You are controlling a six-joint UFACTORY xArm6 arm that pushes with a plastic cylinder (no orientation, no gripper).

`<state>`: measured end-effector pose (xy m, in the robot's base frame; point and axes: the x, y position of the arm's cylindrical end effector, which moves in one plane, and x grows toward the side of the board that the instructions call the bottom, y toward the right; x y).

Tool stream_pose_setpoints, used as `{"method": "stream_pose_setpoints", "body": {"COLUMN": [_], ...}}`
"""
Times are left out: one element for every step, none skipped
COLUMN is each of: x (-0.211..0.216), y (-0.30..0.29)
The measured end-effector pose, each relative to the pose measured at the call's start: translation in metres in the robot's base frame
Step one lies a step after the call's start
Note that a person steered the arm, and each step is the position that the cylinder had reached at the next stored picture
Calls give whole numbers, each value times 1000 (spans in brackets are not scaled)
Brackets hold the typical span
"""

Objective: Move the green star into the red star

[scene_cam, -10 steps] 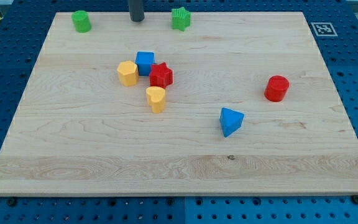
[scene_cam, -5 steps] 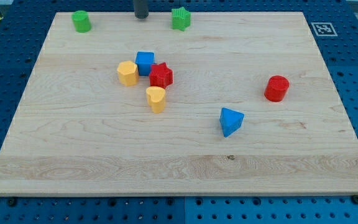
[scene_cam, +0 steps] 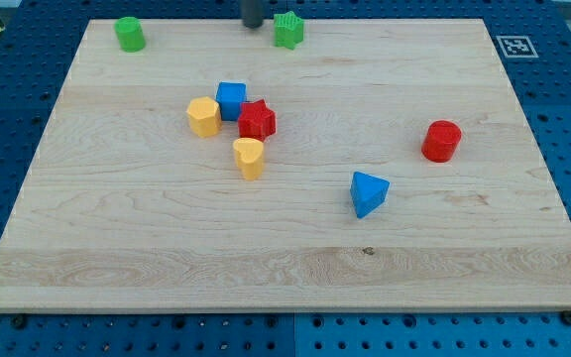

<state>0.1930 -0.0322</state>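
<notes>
The green star (scene_cam: 287, 30) sits at the board's top edge, a little right of centre. The red star (scene_cam: 257, 120) lies left of centre, touching a blue cube (scene_cam: 231, 99) at its upper left. My tip (scene_cam: 253, 25) is at the view's top edge, just left of the green star, a small gap apart from it. Only the rod's short lower end shows.
A yellow hexagonal block (scene_cam: 203, 116) lies left of the blue cube, a yellow block (scene_cam: 249, 157) below the red star. A green cylinder (scene_cam: 129, 33) is at top left, a red cylinder (scene_cam: 442, 140) at right, a blue triangular block (scene_cam: 368, 192) right of centre.
My tip has moved right along the board's top edge, from well left of the green star to close beside it. No block has moved.
</notes>
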Motion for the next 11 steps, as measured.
{"method": "stream_pose_setpoints", "body": {"x": [0, 23, 47, 63, 93, 98, 135, 155, 166, 172, 166], "y": [37, 51, 51, 51, 51, 51, 54, 54, 54, 54, 54]}}
